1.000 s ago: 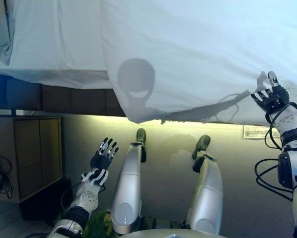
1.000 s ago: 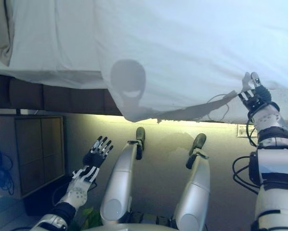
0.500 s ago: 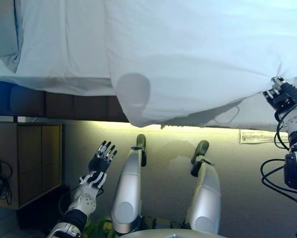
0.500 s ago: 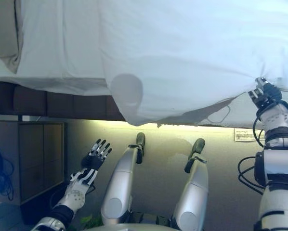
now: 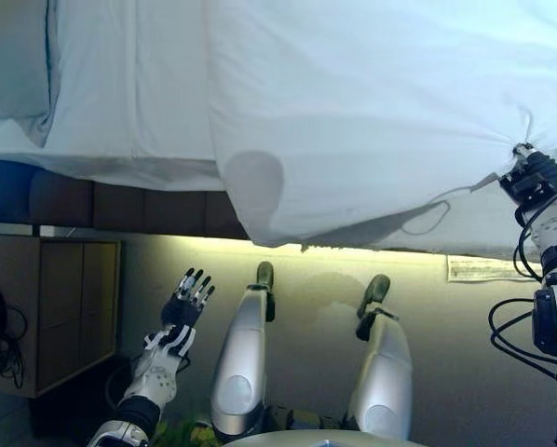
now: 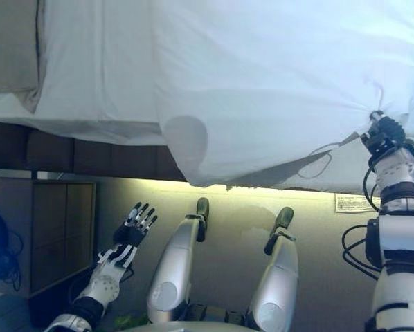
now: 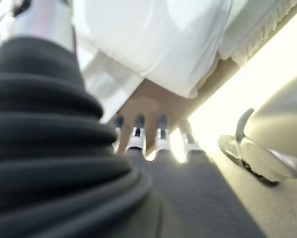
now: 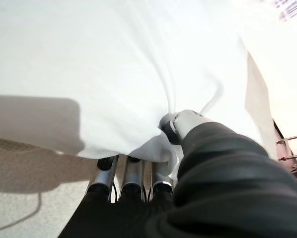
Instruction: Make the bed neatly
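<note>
1. At the far left, a pillow lies at the head end of the bed, partly cut off by the edge of the view, with the under-sheet bare beside it.
2. Below it, a wooden cabinet stands on the floor against the bed's dark side.
3. The left hand hangs low over the floor, well apart from the bedding, its fingers straight and spread, holding nothing.
4. The white duvet covers the middle and right of the bed; its lower left corner droops over the bed's side, and its edge runs unevenly toward the right.
5. A lit strip glows along the floor just under the bed's edge.
6. At the far right, the right hand is clenched on the duvet's edge; the wrist view shows cloth bunched between its thumb and its curled fingers, with creases fanning out from the grip.
7. Below that hand, a white label shows on the floor beside the bed.
</note>
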### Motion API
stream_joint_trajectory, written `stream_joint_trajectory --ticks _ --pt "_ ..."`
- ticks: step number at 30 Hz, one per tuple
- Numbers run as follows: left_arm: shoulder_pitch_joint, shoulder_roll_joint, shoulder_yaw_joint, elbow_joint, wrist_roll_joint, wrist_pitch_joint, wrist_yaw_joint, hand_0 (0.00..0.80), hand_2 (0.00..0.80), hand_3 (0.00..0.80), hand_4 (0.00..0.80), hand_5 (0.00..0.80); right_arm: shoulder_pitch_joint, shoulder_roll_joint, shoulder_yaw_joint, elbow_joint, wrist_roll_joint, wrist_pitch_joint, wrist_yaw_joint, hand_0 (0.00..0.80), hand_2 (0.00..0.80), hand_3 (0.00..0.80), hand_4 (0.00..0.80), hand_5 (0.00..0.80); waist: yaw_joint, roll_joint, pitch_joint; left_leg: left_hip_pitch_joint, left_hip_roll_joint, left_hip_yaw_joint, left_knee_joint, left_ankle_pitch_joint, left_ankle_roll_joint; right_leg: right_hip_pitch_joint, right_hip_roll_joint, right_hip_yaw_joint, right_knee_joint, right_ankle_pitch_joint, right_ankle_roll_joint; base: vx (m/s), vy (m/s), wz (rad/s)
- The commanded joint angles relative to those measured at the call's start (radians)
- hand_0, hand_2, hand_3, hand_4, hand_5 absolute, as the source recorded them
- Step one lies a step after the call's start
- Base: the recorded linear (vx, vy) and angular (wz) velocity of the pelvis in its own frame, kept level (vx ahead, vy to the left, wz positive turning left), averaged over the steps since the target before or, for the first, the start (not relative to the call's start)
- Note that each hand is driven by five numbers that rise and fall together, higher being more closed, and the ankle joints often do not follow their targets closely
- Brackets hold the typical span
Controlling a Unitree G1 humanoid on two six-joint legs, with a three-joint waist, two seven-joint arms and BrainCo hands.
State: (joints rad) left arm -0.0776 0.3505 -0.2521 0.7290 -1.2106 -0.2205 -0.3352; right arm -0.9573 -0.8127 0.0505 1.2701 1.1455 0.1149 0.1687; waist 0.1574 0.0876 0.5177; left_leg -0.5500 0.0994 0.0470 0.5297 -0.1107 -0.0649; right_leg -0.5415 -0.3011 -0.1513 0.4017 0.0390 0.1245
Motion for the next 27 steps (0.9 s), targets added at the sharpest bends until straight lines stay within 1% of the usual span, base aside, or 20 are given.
stream_joint_trajectory --ticks 1,5,8,10,13,16,19,21,24,25,27 --pt "0.042 0.018 0.046 0.013 0.011 -0.025 -0.021 0.0 0.0 0.0 0.0 0.0 -0.009 -0.085 -0.022 -0.052 -0.012 -0.034 0.052 0.8 0.8 0.8 0.8 0.8 -0.002 -0.022 -0.016 0.068 0.02 -0.022 -0.094 0.074 -0.008 0.066 0.006 -0.058 0.044 -0.057 -0.022 0.059 0.042 -0.01" --pt "0.029 0.025 0.051 0.0 0.024 -0.04 0.001 0.0 0.0 0.0 0.0 0.0 0.009 -0.076 -0.022 -0.05 -0.023 -0.01 0.086 0.8 0.8 0.8 0.8 0.8 -0.005 -0.031 -0.045 0.125 0.028 -0.009 -0.153 0.092 -0.016 0.126 0.014 -0.066 -0.031 -0.035 -0.014 0.045 0.029 0.01" --pt "0.008 0.03 0.044 -0.004 0.057 -0.044 0.075 0.0 0.0 0.0 0.0 0.0 0.01 -0.066 -0.017 -0.053 -0.018 0.0 0.108 0.8 0.8 0.8 0.8 0.8 -0.008 -0.041 -0.064 0.165 0.036 0.003 -0.202 0.108 -0.023 0.165 0.02 -0.07 -0.089 -0.014 -0.006 0.0 0.0 0.0" --pt "-0.011 0.027 0.04 0.033 0.153 -0.032 0.176 0.0 0.0 0.0 0.0 0.0 0.015 -0.045 -0.016 -0.059 -0.005 0.009 0.103 0.8 0.8 0.8 0.8 0.8 -0.011 -0.05 -0.086 0.199 0.039 0.011 -0.241 0.118 -0.028 0.201 0.027 -0.071 -0.133 -0.003 -0.001 0.0 0.0 0.0" --pt "-0.047 0.018 0.051 0.103 0.208 -0.003 0.226 0.0 0.0 0.0 0.0 0.0 0.02 -0.017 -0.001 -0.063 -0.009 0.027 0.094 0.8 0.8 0.8 0.8 0.8 -0.022 -0.062 -0.115 0.248 0.047 0.025 -0.29 0.133 -0.035 0.25 0.036 -0.074 -0.189 0.012 0.004 0.011 0.013 0.0" --pt "-0.082 0.017 0.057 0.118 0.203 0.029 0.187 0.0 0.0 0.0 0.0 0.0 0.027 0.004 0.008 -0.068 -0.023 0.038 0.095 0.8 0.8 0.8 0.8 0.8 -0.033 -0.068 -0.135 0.289 0.053 0.036 -0.324 0.142 -0.04 0.292 0.044 -0.075 -0.226 0.02 0.006 0.042 0.036 -0.1" --pt "-0.133 0.026 0.018 0.118 0.255 0.086 0.172 0.0 0.0 0.0 0.0 0.0 0.051 0.032 0.022 -0.082 -0.029 0.031 0.087 0.8 0.8 0.8 0.8 0.8 -0.047 -0.075 -0.163 0.337 0.061 0.053 -0.366 0.153 -0.044 0.338 0.052 -0.079 -0.267 0.032 0.011 0.048 0.022 -0.02" --pt "-0.173 0.039 -0.009 0.126 0.256 0.152 0.172 0.0 0.0 0.0 0.0 0.0 0.045 0.043 0.036 -0.081 -0.031 0.035 0.083 0.8 0.8 0.8 0.8 0.8 -0.057 -0.077 -0.177 0.361 0.065 0.059 -0.389 0.159 -0.046 0.36 0.059 -0.076 -0.285 0.035 0.012 0.038 0.018 -0.04" --pt "-0.218 0.044 -0.039 0.158 0.223 0.258 0.124 0.0 0.0 0.0 0.0 0.0 0.028 0.052 0.06 -0.075 -0.033 0.046 0.081 0.8 0.8 0.8 0.8 0.8 -0.071 -0.077 -0.197 0.397 0.069 0.068 -0.414 0.164 -0.049 0.395 0.066 -0.075 -0.31 0.038 0.012 0.054 0.019 -0.08" --pt "-0.224 0.045 -0.047 0.164 0.206 0.32 0.087 0.0 0.0 0.0 0.0 0.0 0.024 0.054 0.068 -0.076 -0.028 0.046 0.08 0.8 0.8 0.8 0.8 0.8 -0.075 -0.077 -0.203 0.406 0.07 0.07 -0.419 0.165 -0.051 0.404 0.067 -0.074 -0.318 0.039 0.012 0.057 0.019 -0.07" --pt "-0.232 0.039 -0.072 0.187 0.184 0.401 0.02 0.0 0.0 0.0 0.0 0.0 0.013 0.055 0.084 -0.077 -0.026 0.05 0.075 0.8 0.8 0.8 0.8 0.8 -0.085 -0.075 -0.217 0.426 0.073 0.075 -0.435 0.168 -0.052 0.422 0.071 -0.072 -0.332 0.039 0.012 0.069 0.026 -0.07"
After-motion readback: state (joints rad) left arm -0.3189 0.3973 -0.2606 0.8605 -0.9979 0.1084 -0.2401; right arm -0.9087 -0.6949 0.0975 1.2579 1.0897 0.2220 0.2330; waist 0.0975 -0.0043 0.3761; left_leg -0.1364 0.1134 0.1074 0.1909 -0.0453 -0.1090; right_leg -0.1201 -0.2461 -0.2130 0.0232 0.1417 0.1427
